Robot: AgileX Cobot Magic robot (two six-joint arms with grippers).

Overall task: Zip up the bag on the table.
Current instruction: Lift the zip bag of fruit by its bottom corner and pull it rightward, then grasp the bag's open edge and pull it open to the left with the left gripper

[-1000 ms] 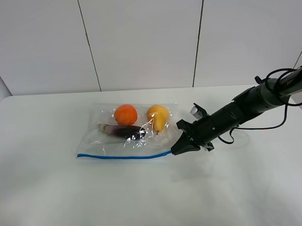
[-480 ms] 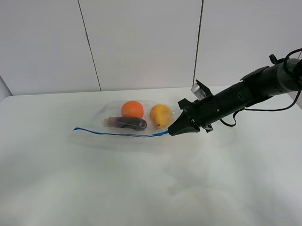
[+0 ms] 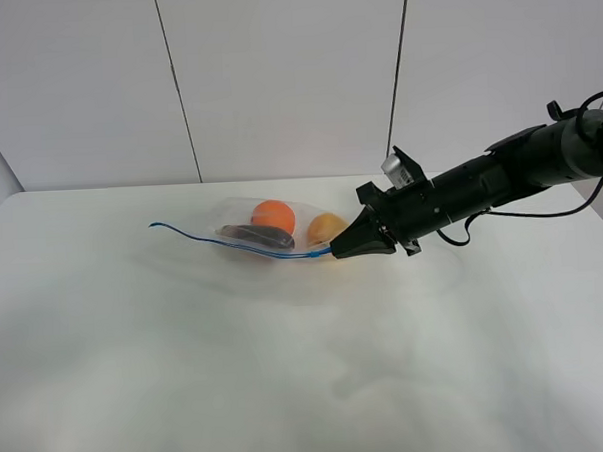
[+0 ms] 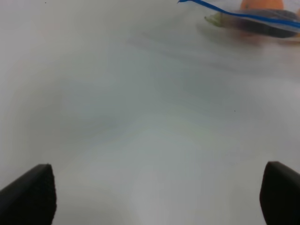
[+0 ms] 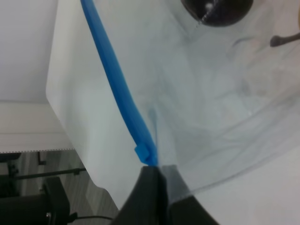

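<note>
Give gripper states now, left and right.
Left gripper: open, holding nothing.
Right gripper: closed on the end of the blue zipper strip of the bag.

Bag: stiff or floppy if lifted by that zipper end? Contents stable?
Likely floppy: the bag sags and its zipper strip curves away from the right gripper. The orange looks round, so probably rolls inside, shifting weight.

Clear, glossy, crinkled plastic for the bag (image 3: pixel 267 232), with a smooth blue plastic strip (image 5: pixel 115 79) along one edge. Smooth white on the desk (image 3: pixel 188 371), faintly sheened rather than shiny. Matt black on the fingers (image 5: pixel 147 197), seemingly hard plastic.
</note>
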